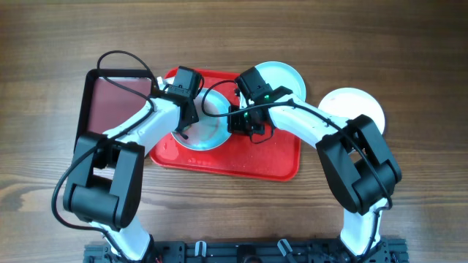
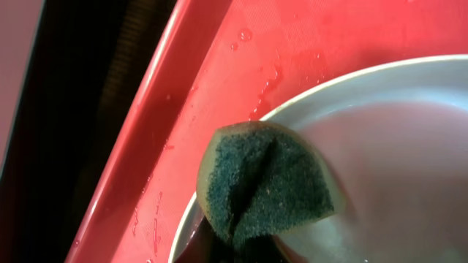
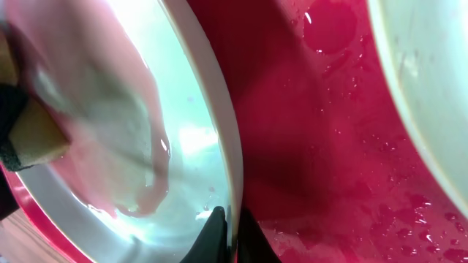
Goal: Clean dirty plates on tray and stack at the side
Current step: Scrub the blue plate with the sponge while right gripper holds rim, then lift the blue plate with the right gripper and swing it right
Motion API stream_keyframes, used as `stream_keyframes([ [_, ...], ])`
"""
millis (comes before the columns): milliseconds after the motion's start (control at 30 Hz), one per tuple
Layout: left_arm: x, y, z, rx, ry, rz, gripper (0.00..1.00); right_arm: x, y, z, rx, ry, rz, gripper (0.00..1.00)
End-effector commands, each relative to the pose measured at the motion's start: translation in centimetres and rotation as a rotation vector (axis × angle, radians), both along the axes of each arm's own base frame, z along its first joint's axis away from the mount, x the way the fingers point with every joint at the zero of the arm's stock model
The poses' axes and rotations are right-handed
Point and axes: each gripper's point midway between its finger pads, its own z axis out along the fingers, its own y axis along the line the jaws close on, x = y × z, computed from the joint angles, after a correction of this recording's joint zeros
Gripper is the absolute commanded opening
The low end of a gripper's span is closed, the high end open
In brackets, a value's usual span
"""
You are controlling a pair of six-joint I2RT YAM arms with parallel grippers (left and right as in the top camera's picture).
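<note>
So the red tray (image 1: 281, 162) sits mid-table with the darker maroon tray (image 1: 110, 102) touching it at its 9 o'clock. One turquoise plate (image 1: 212, 135) lies in the left half of the red tray, and both arms are on it.

The right gripper (image 3: 228, 232) is clamped on that plate's rim at roughly the plate's 3 o'clock, with one finger inside the rim and one outside. The wrist cam shows a thin pinkish watery film over the plate's surface and droplets all over the tray floor next to it.

The left gripper (image 1: 187, 123) is closed on a sponge (image 2: 267, 183). The sponge's green scouring face is toward the camera with a yellowish edge around it, and it's pressed against the plate around its 8 o'clock, right over the rim. The fingers are mostly hidden behind the sponge, so I'd say it's pinched from below, but I can't make out the exact hold.

A second turquoise plate (image 1: 281, 77) sits at the tray's 1 o'clock corner, overhanging the far rim. The white plate (image 1: 358, 108) is off the tray, on the table (image 1: 409, 58) at the tray's 2 o'clock, near it and partly under the right arm.
</note>
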Motion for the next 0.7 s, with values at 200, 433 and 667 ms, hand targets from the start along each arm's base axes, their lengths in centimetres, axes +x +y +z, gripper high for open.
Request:
stream_keyframes([
  [200,3.7,0.4,10.8,-0.041,-0.085,0.05,0.04,-0.3,-0.8,-0.8,-0.028,0.01,0.022,0.04],
  [433,2.2,1.2,12.1,-0.231,0.008,0.0,0.04,1.3,-2.1,4.2,-0.089,-0.176,0.066,0.04],
  [667,1.6,2.2,11.6,-0.262,0.039,0.028,0.04,1.5,-5.5,9.8,-0.344,-0.408,0.04,0.04],
])
